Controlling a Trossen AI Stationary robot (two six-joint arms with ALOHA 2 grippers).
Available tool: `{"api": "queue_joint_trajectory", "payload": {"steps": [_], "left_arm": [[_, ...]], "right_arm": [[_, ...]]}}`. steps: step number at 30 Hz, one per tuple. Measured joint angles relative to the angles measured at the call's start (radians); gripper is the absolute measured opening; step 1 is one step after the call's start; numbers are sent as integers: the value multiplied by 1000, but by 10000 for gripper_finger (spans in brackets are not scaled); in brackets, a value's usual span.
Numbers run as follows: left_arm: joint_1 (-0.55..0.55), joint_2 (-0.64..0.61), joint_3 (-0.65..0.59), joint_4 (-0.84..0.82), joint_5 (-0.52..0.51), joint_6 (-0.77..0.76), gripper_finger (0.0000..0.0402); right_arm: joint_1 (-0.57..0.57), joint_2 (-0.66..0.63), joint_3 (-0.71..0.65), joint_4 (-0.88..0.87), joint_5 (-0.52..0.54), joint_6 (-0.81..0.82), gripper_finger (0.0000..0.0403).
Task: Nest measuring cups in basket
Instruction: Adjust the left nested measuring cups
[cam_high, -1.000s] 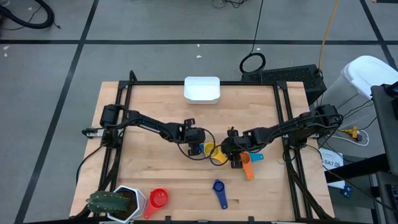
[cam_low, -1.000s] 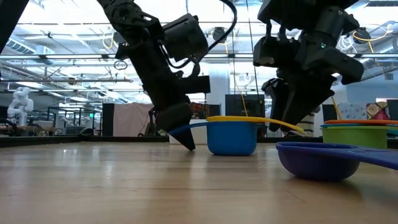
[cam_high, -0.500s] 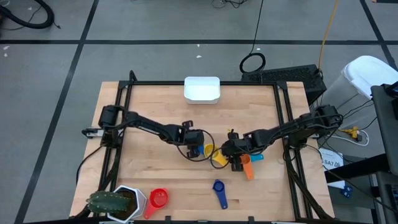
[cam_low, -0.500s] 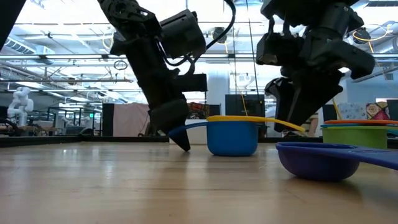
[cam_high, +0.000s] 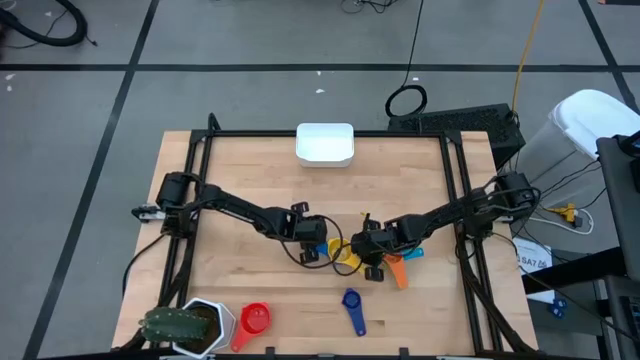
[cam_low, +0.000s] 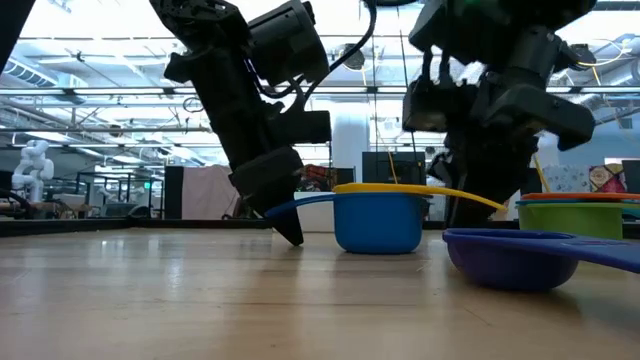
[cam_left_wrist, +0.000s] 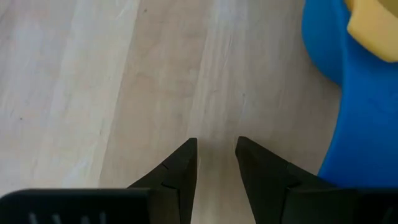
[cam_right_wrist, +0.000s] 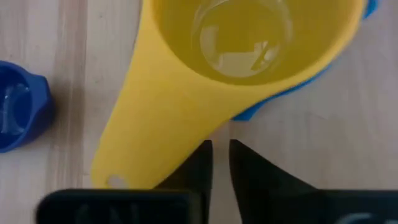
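Note:
A yellow measuring cup sits nested in a blue cup at the table's middle. Its flat handle points toward my right gripper, which is shut just beside that handle with bare wood in the thin slit between its fingers. My left gripper stands on the blue cup's other side, fingers open and pointing down at bare wood. The white basket rests on its base at the far edge. My left gripper has nothing between its fingers. One finger stands right against the blue cup's side; whether it touches, I cannot tell. My right gripper has one finger at the long edge of the yellow handle; whether it touches, I cannot tell.
An orange cup on a green one stands right of the right gripper. A dark blue cup and a red cup lie toward the near edge. A white hexagonal plant pot is at the near left corner.
My left gripper has slid toward the near edge beside the blue cup and rolled a little. My right gripper has sunk toward the yellow handle and rolled; it is blurred in the low view now.

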Motion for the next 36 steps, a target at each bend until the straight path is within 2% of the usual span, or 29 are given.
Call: {"api": "queue_joint_trajectory", "payload": {"steps": [3,8,17,22,26,29,36], "left_arm": [[0,0,0,-8,1,-11,122],[0,0,0,-10,2,-11,122],[5,0,0,-12,7,-3,122],[5,0,0,-12,5,-4,122],[5,0,0,-12,4,-5,122],[5,0,0,-12,3,-8,122],[5,1,0,-11,1,-11,122]], "right_arm": [[0,25,2,11,-7,16,7],[-11,1,4,-29,90,-4,8],[-48,-210,5,-105,279,-144,1],[-20,-293,28,-102,268,-178,1],[36,-300,48,-95,191,-173,0],[97,-274,64,-57,149,-168,0],[198,-139,117,12,145,-115,0]]}}
